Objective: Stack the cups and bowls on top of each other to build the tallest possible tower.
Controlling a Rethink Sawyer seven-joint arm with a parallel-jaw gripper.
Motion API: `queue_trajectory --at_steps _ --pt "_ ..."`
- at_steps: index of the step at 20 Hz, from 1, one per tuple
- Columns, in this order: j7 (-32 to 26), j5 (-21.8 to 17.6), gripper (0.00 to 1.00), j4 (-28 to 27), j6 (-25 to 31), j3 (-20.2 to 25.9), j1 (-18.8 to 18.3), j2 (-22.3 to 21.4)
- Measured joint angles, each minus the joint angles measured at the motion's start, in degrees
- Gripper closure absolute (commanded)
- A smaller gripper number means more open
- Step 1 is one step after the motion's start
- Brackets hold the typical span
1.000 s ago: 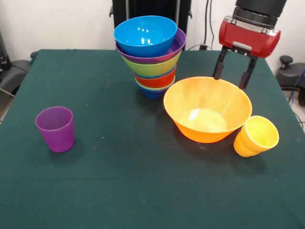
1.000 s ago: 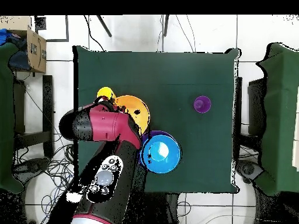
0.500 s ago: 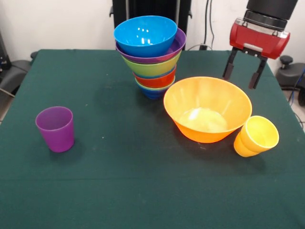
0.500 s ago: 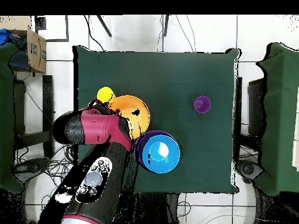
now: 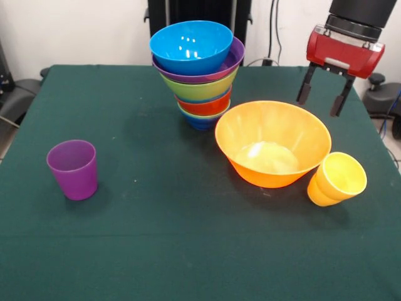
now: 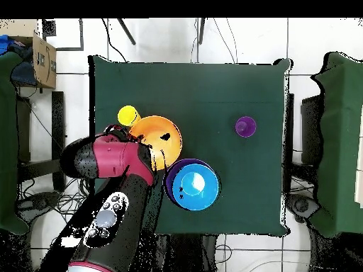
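While the purple cup (image 5: 73,168) and the tilted yellow cup (image 5: 337,179) sit nearest on the bench (image 5: 175,238) | large orange bowl (image 5: 272,143) touches the yellow cup | tower (image 5: 198,72) stands behind, blue bowl (image 5: 191,46) topmost | my end effector (image 5: 323,99) hangs spread and empty above the orange bowl's right side.

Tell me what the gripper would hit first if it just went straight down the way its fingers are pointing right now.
Probably the large orange bowl. The open gripper hangs above the bowl's right rim in the front view. Depth is unclear, so one finger could pass outside that rim instead.
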Motion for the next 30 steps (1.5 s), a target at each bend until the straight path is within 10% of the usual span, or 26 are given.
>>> queue_trajectory --at_steps 30 --pt "0.00 -0.02 0.00 -1.79 -0.01 -1.64 4.17 5.75"
